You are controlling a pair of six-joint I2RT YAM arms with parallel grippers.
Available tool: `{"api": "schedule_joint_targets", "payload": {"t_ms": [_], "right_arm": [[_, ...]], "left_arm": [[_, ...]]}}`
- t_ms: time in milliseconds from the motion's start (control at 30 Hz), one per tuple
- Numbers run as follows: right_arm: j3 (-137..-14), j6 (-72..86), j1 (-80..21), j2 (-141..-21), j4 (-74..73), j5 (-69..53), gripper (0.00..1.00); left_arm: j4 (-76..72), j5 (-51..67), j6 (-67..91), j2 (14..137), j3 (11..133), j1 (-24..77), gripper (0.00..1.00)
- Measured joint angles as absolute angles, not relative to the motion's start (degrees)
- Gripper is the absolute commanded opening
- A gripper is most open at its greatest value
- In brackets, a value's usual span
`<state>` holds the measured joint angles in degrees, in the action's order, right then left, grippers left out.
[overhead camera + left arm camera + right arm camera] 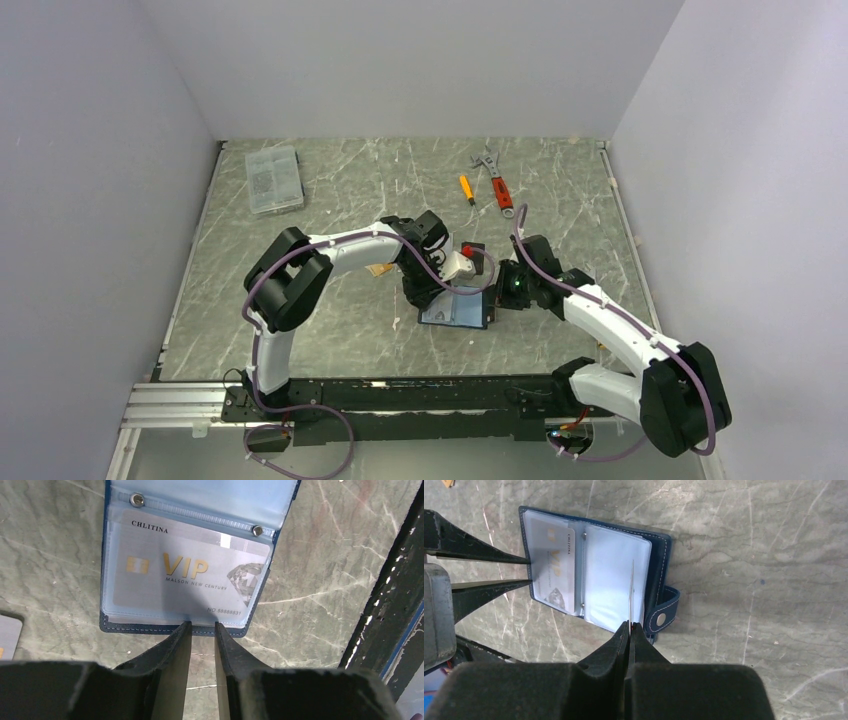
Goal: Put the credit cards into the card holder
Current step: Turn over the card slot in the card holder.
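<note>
The dark navy-blue leather-like folding card holder [663, 555] has pale stitching, light blue see-through sleeves and silver snaps. The silvery-white rectangular card [185, 572] in it carries gold "VIP" letters, a gold chip and a grey diamond picture. The grey-green stone-look surface [50, 555] has white veins. The jaws of the left gripper [200, 625] and the right gripper [629, 624] are black; the thin sheet [631, 590] in the right ones shows as a pale line.

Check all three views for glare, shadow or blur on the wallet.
Left wrist: card print is sharp, a shadow band crosses its middle, and the left gripper goes softer near the lens. Right wrist: card holder sharp, right gripper blurred in the foreground. Top external: even light, the card holder small and partly hidden.
</note>
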<state>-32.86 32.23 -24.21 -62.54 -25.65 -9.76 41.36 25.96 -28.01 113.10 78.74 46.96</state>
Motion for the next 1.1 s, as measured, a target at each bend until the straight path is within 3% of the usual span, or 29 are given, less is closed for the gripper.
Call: {"api": "schedule_joint_targets", "payload": {"t_ms": [1100], "right_arm": [[-29.0, 36.0, -24.8, -63.9, -22.5, -11.1, 0.00]], "left_arm": [[43.2, 26.9, -28.3, 112.9, 80.3, 46.9, 0.27]]}}
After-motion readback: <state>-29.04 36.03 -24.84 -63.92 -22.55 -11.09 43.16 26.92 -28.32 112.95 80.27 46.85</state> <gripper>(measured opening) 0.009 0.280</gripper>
